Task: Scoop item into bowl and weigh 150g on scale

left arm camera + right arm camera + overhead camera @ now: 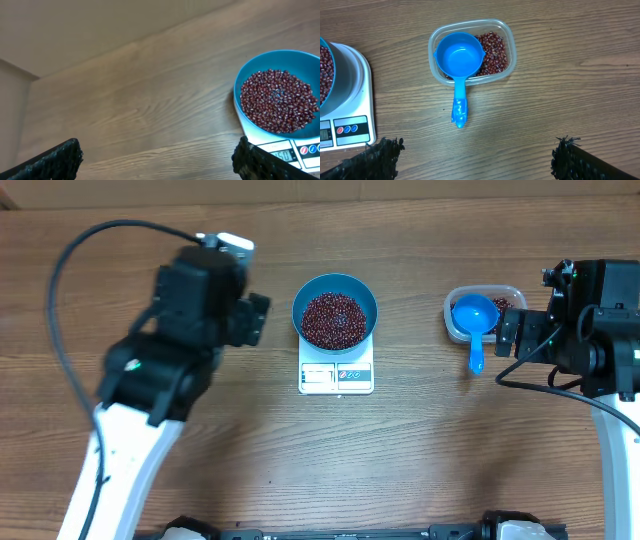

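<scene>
The blue bowl (pixel 310 288) stands on the white scale (pixel 336 377) at mid-table and holds a heap of dark red-brown beans (pixel 334 319). My left gripper (pixel 258 318) hovers just left of the bowl, open and empty. In the left wrist view the bowl (pixel 260 62) and its beans (pixel 277 100) lie at the right, beyond the open left gripper (pixel 160 160). My right gripper (pixel 510 332) is open beside the clear tub. In the right wrist view it (pixel 477 155) hangs over bare wood, below the scoop.
A clear plastic tub (pixel 507 35) at the right holds more beans (pixel 495 52), and a small blue scoop (pixel 459 55) rests in it with its handle over the rim. The scale's display edge (pixel 350 127) faces the table's front.
</scene>
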Controlling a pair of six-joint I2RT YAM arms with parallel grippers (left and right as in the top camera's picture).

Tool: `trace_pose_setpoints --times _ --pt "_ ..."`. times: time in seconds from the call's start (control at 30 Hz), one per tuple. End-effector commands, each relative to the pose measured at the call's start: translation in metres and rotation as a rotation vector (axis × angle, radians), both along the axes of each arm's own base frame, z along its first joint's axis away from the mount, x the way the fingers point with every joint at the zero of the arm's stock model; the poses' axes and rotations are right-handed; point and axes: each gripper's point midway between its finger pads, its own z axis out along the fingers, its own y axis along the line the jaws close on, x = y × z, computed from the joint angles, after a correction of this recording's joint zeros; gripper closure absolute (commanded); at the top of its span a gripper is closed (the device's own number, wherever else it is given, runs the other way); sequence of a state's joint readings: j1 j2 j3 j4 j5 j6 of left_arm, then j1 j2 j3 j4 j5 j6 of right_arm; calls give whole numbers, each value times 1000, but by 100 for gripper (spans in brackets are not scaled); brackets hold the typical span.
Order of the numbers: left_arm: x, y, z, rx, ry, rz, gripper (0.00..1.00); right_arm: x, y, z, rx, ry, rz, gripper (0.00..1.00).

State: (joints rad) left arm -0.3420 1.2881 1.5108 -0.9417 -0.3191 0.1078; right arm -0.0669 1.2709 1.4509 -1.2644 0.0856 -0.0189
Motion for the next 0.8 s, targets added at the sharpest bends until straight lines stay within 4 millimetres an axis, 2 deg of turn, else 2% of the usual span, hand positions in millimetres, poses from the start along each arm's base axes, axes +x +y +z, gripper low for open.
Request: trace_pose_setpoints --times 0.0,0.13,0.33,0.6,0.77 --pt "-22 0 23 -45 -60 -123 1 4 -3 11 -5 -35 -7 0" --pt "-43 8 20 -38 -108 -131 0 4 -3 11 -5 -35 -7 0" --pt "-69 16 -12 21 -218 -179 1 4 -3 11 -5 -35 -7 0" --pt "-100 25 -48 -95 -481 -139 0 4 -3 11 -5 -35 -7 0" --pt "-109 28 -64 -177 -665 -116 0 4 -3 11 -5 -35 -7 0"
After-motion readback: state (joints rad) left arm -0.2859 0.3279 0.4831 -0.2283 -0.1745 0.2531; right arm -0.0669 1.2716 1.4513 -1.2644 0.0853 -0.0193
